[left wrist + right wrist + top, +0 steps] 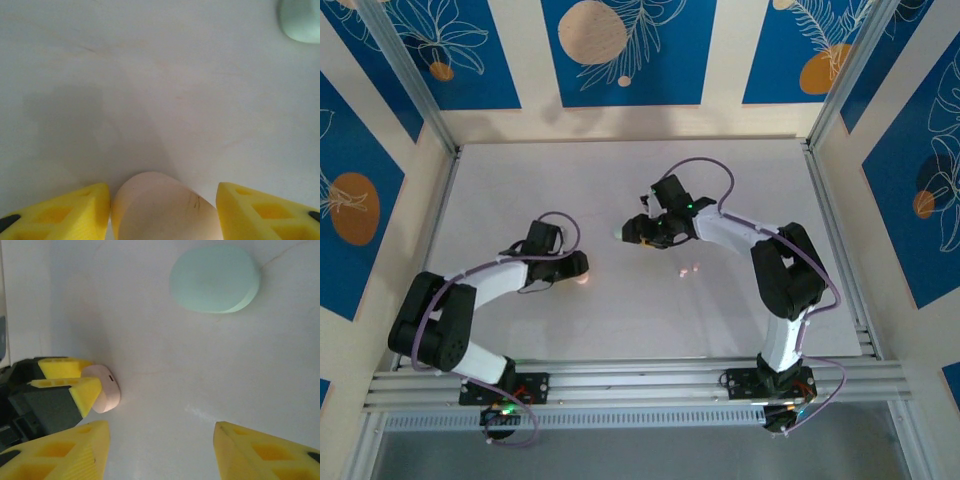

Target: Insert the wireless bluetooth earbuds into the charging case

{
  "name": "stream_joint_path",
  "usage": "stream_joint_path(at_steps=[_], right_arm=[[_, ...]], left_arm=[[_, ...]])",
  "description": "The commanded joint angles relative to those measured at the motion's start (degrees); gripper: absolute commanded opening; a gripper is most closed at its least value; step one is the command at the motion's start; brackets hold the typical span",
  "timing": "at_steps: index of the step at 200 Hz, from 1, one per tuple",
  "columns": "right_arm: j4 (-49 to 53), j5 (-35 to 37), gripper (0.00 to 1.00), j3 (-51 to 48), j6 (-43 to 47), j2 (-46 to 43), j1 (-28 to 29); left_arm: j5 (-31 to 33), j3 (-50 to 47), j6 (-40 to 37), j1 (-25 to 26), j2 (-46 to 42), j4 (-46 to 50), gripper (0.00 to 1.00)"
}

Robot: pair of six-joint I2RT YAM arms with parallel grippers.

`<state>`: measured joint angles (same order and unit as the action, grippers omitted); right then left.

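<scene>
- Two fingers of the left gripper (163, 189) stand spread on either side of the pink case (165, 216). One touches it and the other is just beside it, with a gap. Only the end of the case lies between the fingertips, so I think this rounded case could slide or turn out when they close.
- The right gripper (161, 424) has its fingers wide apart with nothing between them. The mint case (215, 279) lies well ahead of the fingertips and looks shut. A shut case cannot receive anything, and a push from one finger may only move it away.
- The earbuds (682, 272) are probably the two tiny pink spots behind the right fingers, apart from both cases, but they are too small to tell for sure. Such small things could easily roll or slip from broad fingertips.
</scene>
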<state>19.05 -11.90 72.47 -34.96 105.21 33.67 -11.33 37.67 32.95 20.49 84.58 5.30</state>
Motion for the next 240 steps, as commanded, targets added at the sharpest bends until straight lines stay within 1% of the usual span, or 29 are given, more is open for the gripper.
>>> stream_joint_path(at_steps=[1,19,34,54,68,87,98,119,142,176,203,240], right_arm=[[-1.33,1.18,0.57,-2.6,7.02,-2.29,3.6],[-5.44,5.44,0.57,-7.07,9.51,-4.28,6.27],[-10.3,6.94,0.57,-10.88,11.5,-5.77,7.94],[-16.09,9.77,0.58,-14.68,14.81,-7.1,10.23],[-20.59,11.02,0.59,-17.05,17.67,-7.82,11.82],[-27.7,12.86,0.61,-20.16,22.23,-7.59,14.61],[-29.83,13.22,0.62,-20.37,24.41,-6.42,16.09],[-29.83,15.56,0.64,-18.11,26.86,-3.38,18.52],[-31.02,16.66,0.66,-16.38,28.2,-1.05,19.84],[-29.63,17.16,0.67,-12.85,30.41,2.75,20.75],[-30.28,16.85,0.67,-11.86,31.38,4.69,21.0],[-27.73,15.51,0.66,-9.27,34.04,7.47,21.15]], left_arm=[[-3.56,-0.48,5.15,2.28,-0.46,-3.08,0.55],[-4.45,-1.77,8.51,4.04,-1.41,-5.92,0.55],[-4.61,-2.26,10.26,4.71,-2.07,-6.85,0.55],[1.18,-2.71,11.02,4.58,-5.89,-3.93,0.55],[5.21,-1.98,10.86,3.42,-9.18,0.58,0.55],[7.54,-1.41,10.13,0.48,-13.57,4.71,0.56],[9.08,-1.2,9.86,-1.18,-16.0,6.85,0.57],[9.95,-0.82,9.43,-4.37,-19.77,9.76,0.6],[10.39,-1.27,8.55,-6.2,-23.1,10.52,0.62],[11.32,-2.46,8.09,-7.18,-26.23,10.72,0.63],[11.18,-2.55,7.75,-7.46,-26.83,10.9,0.64],[10.86,-2.51,7.41,-7.73,-26.92,10.67,0.64]])
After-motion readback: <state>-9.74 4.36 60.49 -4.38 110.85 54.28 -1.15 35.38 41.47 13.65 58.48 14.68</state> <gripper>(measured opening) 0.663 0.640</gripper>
